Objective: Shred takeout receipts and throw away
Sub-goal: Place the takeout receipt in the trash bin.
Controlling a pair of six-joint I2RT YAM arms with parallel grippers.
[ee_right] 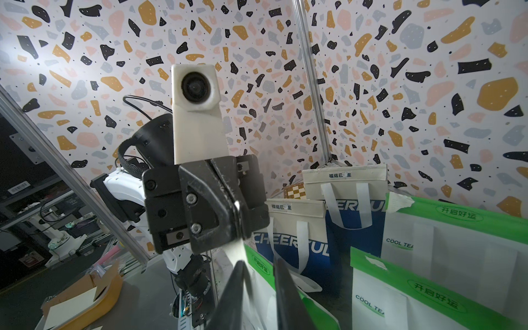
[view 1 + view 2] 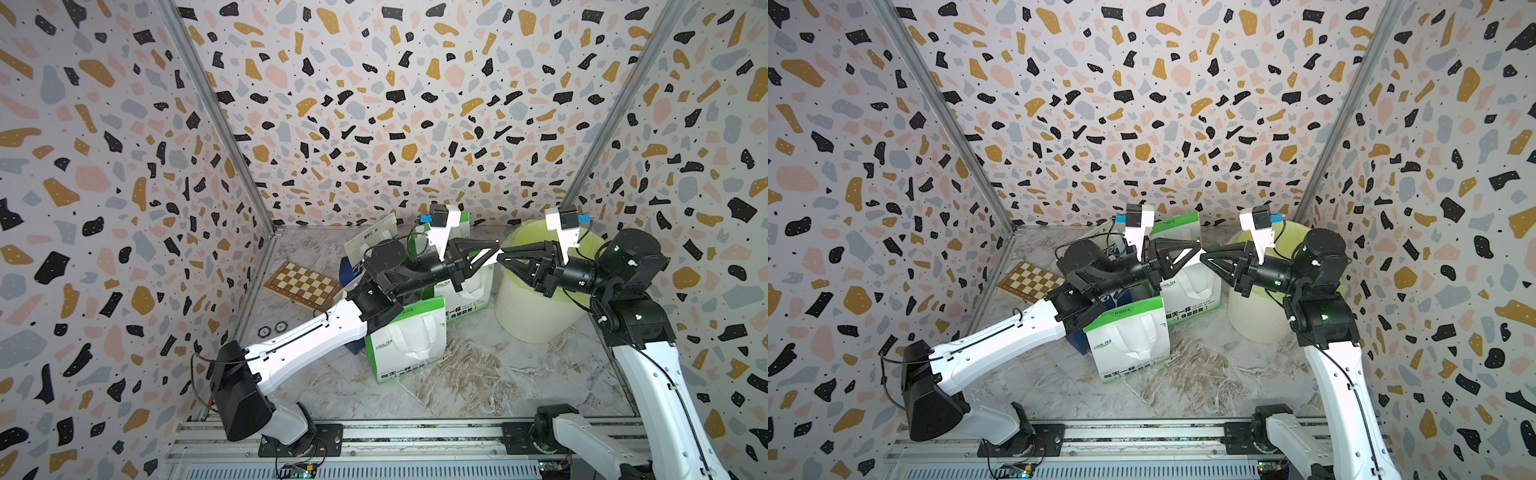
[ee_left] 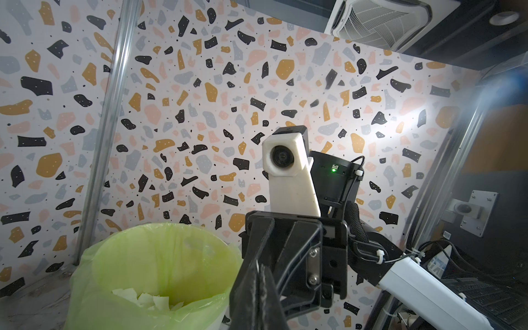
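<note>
Two robot arms meet tip to tip above a cluster of takeout bags on a marble-patterned counter (image 2: 478, 382). The left hand (image 2: 494, 250) is clamped on a takeout receipt (image 1: 238, 251), a thin white slip held edge-on in the air between the arms, over the bags and just beside the bin (image 2: 536, 307). In both top views the slip shows as a pale sliver through that hand's open-framed fingers. The right hand (image 2: 501, 255) faces it from the bin's side with its jaws a narrow gap apart. In the right wrist view the slip's free end reaches one of its fingers, but whether that hand has any hold on the paper cannot be told. The white bin, lined with a green liner (image 3: 160, 257), stands at the back right of the counter, and torn receipt pieces (image 3: 145, 298) lie heaped in its bottom. Green-and-white bags (image 2: 409, 345) stand upright below the hands, with blue-and-white bags (image 1: 351, 217) to the left of them. A chessboard (image 2: 301, 284) lies flat near the left wall.
</note>
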